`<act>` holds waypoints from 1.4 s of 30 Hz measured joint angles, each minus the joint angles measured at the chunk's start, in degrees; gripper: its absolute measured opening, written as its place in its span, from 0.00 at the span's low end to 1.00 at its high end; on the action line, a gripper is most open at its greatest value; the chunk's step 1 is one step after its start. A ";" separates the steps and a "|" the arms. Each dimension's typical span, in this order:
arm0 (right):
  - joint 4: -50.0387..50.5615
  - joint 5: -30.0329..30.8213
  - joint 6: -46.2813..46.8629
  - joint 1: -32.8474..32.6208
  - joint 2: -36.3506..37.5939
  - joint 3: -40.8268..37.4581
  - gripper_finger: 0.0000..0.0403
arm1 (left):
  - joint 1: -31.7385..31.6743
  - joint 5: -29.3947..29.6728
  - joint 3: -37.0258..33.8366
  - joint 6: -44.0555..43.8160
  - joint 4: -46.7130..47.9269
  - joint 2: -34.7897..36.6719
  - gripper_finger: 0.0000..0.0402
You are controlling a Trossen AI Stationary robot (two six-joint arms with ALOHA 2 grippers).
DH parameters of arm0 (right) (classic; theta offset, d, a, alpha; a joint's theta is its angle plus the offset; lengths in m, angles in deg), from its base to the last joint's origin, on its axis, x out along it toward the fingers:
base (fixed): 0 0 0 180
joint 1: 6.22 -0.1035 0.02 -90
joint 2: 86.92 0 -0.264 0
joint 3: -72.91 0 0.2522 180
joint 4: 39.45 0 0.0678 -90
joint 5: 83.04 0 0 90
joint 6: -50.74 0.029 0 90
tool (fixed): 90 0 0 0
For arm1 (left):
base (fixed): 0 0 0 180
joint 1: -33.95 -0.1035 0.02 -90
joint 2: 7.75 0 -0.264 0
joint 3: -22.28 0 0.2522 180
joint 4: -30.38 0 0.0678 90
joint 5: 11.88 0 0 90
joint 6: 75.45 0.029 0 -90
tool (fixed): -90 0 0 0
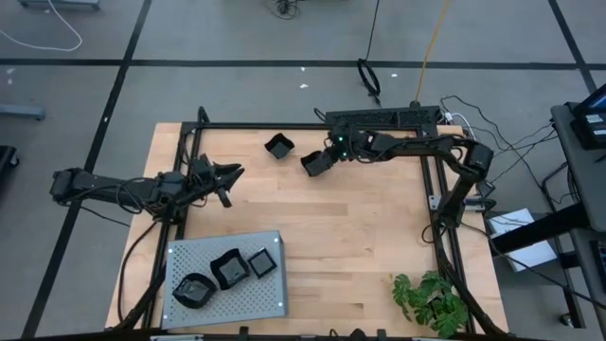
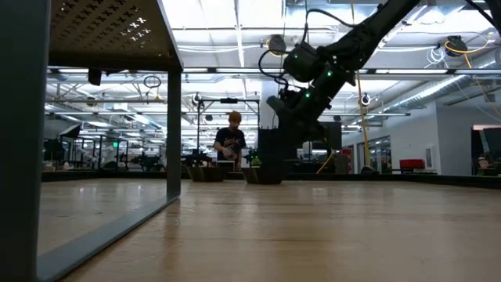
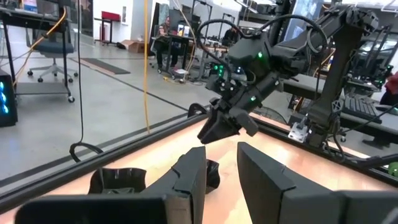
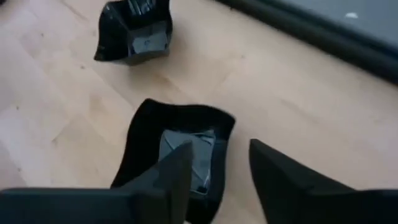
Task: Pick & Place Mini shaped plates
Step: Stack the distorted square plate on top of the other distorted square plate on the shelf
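Observation:
Two glossy black mini plates rest on their bases near the table's far edge. One (image 1: 279, 145) (image 4: 134, 34) stands alone. The other (image 1: 311, 165) (image 4: 180, 134) lies under my right gripper (image 4: 221, 146) (image 3: 214, 130). That gripper is open and hovers just above it, one finger over the hollow and one outside the rim. Three more plates (image 1: 228, 269) sit on the grey perforated tray (image 1: 270, 242) at the near left. My left gripper (image 3: 221, 152) (image 1: 235, 172) is open and empty above the table's left side.
Black frame rails (image 1: 436, 204) run along the table's edges, and a black power strip (image 1: 383, 116) lies on the far rail. A green plant (image 1: 431, 301) stands at the near right corner. A person (image 2: 232, 141) is in the room behind. Bare wood fills the table's middle.

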 joint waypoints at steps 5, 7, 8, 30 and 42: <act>-3.95 -0.51 2.84 -0.17 -1.61 -2.84 0.43 | 0.00 0.00 -0.01 -0.53 0.51 0.00 0.23; -6.70 -2.03 3.35 -0.25 -1.63 -3.98 0.43 | 0.00 0.00 -0.01 -1.06 0.61 0.00 0.23; -7.89 -3.12 3.38 -0.29 -1.60 -4.64 0.42 | 0.00 0.00 -0.01 -1.30 0.61 0.00 0.23; -18.35 -6.39 3.18 0.11 -6.74 -9.34 0.26 | 0.00 -0.01 -0.01 -3.82 0.65 0.00 0.23; -20.56 -6.47 -7.09 0.15 -6.88 -9.25 0.02 | -0.01 0.09 -0.01 -4.82 0.61 0.00 0.23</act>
